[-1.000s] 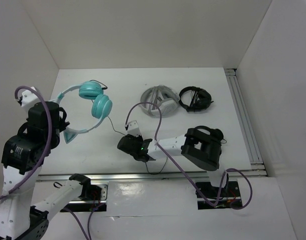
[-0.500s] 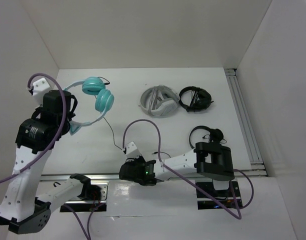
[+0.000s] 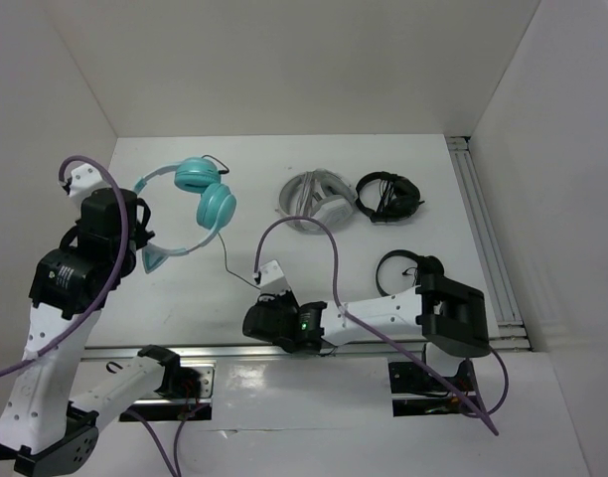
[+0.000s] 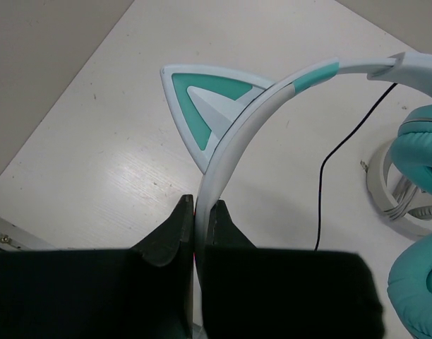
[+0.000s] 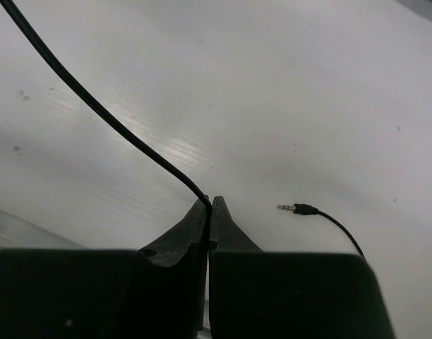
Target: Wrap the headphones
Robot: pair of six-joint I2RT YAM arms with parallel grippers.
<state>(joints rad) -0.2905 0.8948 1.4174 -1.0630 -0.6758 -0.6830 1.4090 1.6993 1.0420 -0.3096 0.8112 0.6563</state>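
Teal headphones (image 3: 213,202): headband (image 4: 234,141) in left gripper (image 4: 200,207); cable (image 5: 96,109) in right gripper (image 5: 210,202).

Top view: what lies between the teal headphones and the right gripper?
In the top view, only the thin black cable over bare table, pinched by the right gripper.

The overhead view is bright and even, with soft light from above, so the white table (image 3: 185,288) only gets faint smudgy shadows. The glossy strip (image 3: 284,383) along its near edge throws back a bit of glare. Left wrist cam is crisp on the headband (image 4: 234,134) and cat ear (image 4: 202,95), but the left gripper (image 4: 200,206) is just a black mass. Right wrist cam is dimmer and greyer, with a sheen streak on the table. The cable (image 5: 96,107) goes soft toward the top-left corner, and the right gripper (image 5: 210,203) is crushed to black.
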